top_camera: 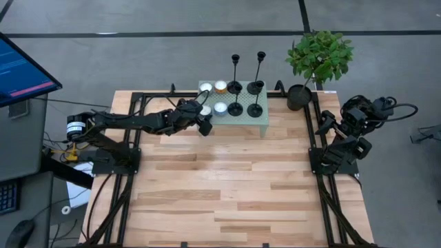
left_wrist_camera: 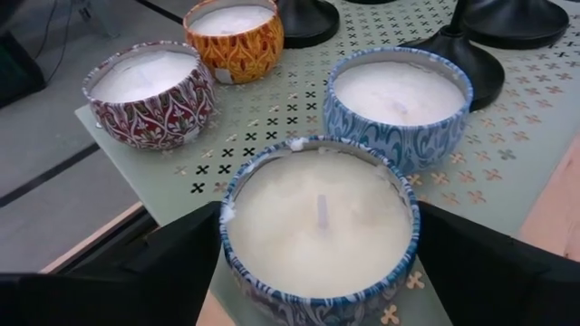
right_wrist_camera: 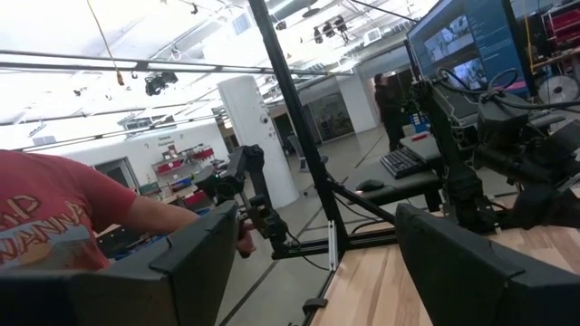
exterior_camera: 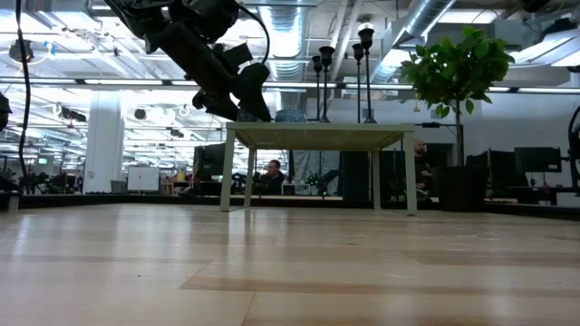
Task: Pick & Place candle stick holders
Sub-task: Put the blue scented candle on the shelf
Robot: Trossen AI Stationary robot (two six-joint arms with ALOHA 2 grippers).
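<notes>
The left arm reaches low across the wooden worktop [top_camera: 227, 186] from its base at the left edge, its left end effector [top_camera: 204, 118] at the near left corner of a small pale green perforated stand [top_camera: 258, 124]. In the left wrist view its two dark fingers [left_wrist_camera: 159, 263] stand wide apart on either side of a blue patterned candle tin [left_wrist_camera: 319, 226] that sits at the stand's edge; whether the pads touch the tin cannot be told, and the tin rests on the stand.

Just behind it stands a second blue tin [left_wrist_camera: 399, 101], then a red patterned tin [left_wrist_camera: 151, 92] and an orange one [left_wrist_camera: 234, 34].

The candle stick holders [top_camera: 245, 88], four black ones with disc bases, stand upright on the right half of the stand, behind and beside the tins. In the left wrist view only their bases show, the stems cut off. In the low view the two tall ones rise above the stand, the short ones plain to see beside them.

The right arm is folded at the right edge of the worktop, its right end effector [right_wrist_camera: 308, 263] open, holding nothing and pointing out into the room, beside a potted plant [top_camera: 318, 58].
</notes>
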